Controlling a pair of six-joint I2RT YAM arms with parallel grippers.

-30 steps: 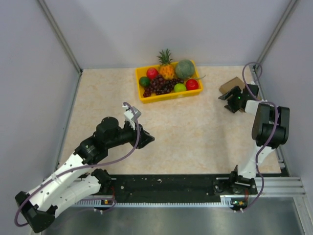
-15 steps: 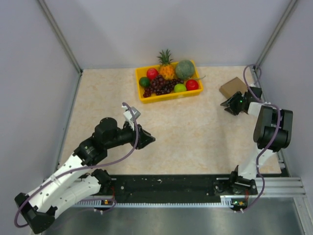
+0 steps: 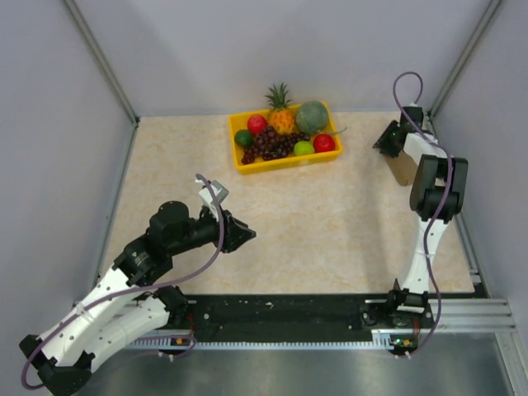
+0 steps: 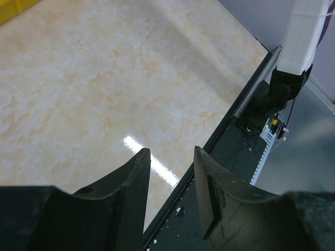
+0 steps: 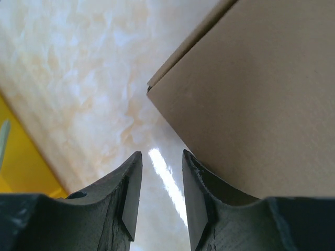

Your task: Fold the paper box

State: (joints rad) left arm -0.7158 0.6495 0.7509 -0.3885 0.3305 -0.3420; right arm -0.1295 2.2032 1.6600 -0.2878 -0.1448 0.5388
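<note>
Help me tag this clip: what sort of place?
Probably a robot test cell: plain grey walls enclose a marbled table, with a left arm and right arm bolted at its edge.

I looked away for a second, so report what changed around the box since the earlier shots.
The right gripper swung toward the far right corner, past the paper box, its jaws narrowing with nothing between them. The box now shows nearer, partly behind that arm, seemingly shifted. The left gripper drew back slightly, open and empty. The fruit tray stayed put.
</note>
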